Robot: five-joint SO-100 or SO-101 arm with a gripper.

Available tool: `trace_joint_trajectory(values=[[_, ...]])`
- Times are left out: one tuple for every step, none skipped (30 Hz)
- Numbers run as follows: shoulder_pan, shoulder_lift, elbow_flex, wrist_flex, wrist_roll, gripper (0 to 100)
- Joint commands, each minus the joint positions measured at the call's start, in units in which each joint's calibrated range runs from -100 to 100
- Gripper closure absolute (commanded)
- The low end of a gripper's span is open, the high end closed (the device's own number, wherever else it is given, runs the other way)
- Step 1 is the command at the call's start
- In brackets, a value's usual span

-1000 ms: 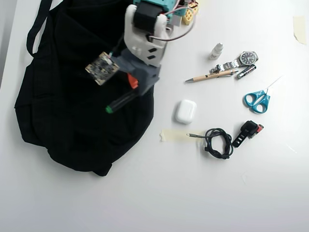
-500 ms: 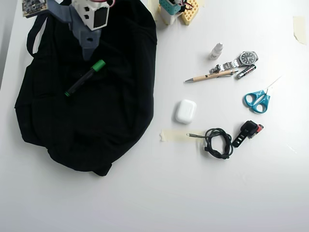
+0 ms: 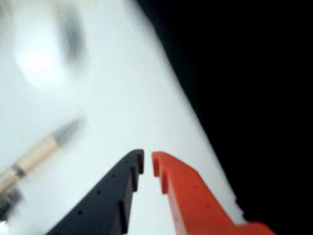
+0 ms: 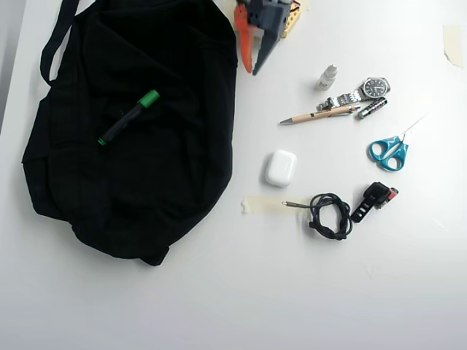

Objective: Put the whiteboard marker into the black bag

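- On top of the black bag [image 4: 131, 168], the whiteboard marker [image 4: 129, 118] lies free in the overhead view.
- Just beside the bag's right edge, the gripper [image 4: 252, 71] holds nothing, its jaws nearly closed.

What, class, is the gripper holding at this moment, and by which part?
Nothing. The gripper is empty, its fingers nearly together, beside the black bag. The whiteboard marker lies free on the bag.
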Motion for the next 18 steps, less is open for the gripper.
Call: trace_joint_trajectory(values=[[-0.44, -2.09, 10.77, -1.06, 0.05, 98], [-1.49, -2.09, 14.36, -2.18, 0.21, 98], [-2.24, -2.09, 14.99, -3.30, 0.47, 98], [-2.84, -2.09, 16.43, -5.19, 0.52, 98], [-3.06, -2.09, 16.43, -5.28, 0.52, 98], [-3.06, -2.09, 16.43, -5.28, 0.52, 98], [-2.91, -2.09, 16.43, -5.28, 0.52, 98], [-2.91, -2.09, 16.43, -5.28, 0.52, 98], [-2.99, -2.09, 16.43, -5.36, 0.57, 98], [-2.99, -2.09, 16.43, -5.36, 0.57, 98], [-2.99, -2.09, 16.43, -5.36, 0.57, 98], [-2.99, -2.09, 16.43, -5.36, 0.57, 98], [-2.99, -2.09, 16.43, -5.45, 0.57, 98], [-2.46, -2.01, 16.43, -5.45, 0.57, 98], [-2.46, -2.01, 16.52, -5.45, 0.57, 98], [-2.46, -2.01, 16.52, -5.45, 0.57, 98], [-2.46, -2.01, 16.52, -5.45, 0.57, 98], [-2.46, -2.01, 16.52, -5.45, 0.57, 98]])
